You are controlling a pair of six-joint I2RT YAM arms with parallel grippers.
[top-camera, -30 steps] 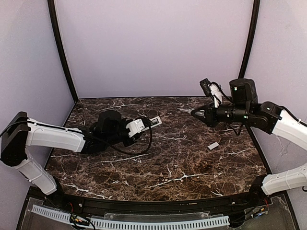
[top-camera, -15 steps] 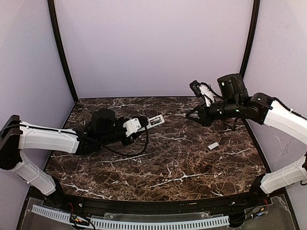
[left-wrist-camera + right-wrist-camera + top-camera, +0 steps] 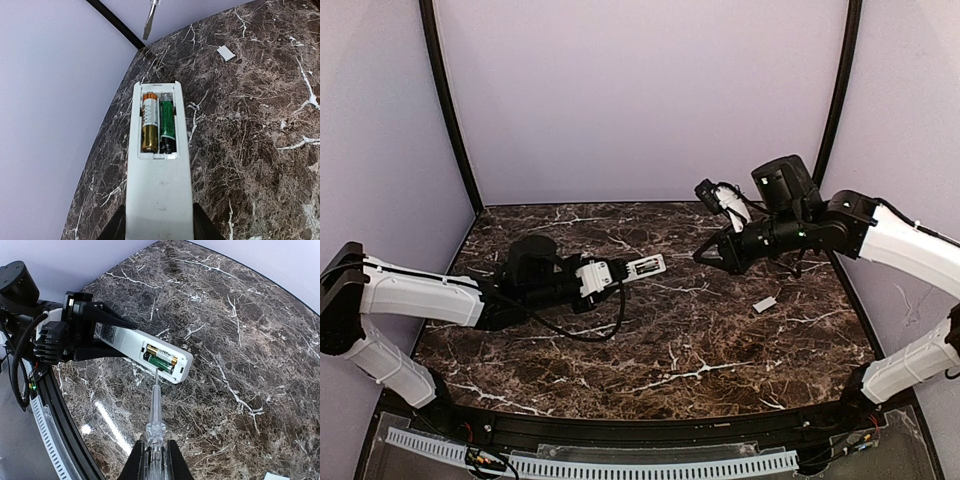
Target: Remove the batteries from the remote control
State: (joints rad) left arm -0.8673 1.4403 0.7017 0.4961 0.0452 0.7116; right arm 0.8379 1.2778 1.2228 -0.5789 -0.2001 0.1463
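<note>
My left gripper (image 3: 616, 270) is shut on the white remote control (image 3: 646, 265) and holds it above the table, open battery bay up. In the left wrist view the remote (image 3: 159, 190) shows a gold battery (image 3: 149, 124) and a green battery (image 3: 167, 125) side by side in the bay. My right gripper (image 3: 708, 252) is shut on a thin clear-handled screwdriver (image 3: 156, 410). In the right wrist view its metal tip sits just short of the green battery (image 3: 161, 363), at the remote's (image 3: 125, 342) near edge. The tool's tip also shows in the left wrist view (image 3: 148, 22).
The small white battery cover (image 3: 765, 303) lies flat on the dark marble table (image 3: 700, 350) at the right, also in the left wrist view (image 3: 226, 53). Purple walls close the back and sides. The black front rail (image 3: 55, 425) runs along the near edge.
My right arm has swung left and brought the screwdriver towards the remote. My left arm has moved the remote only a little.
</note>
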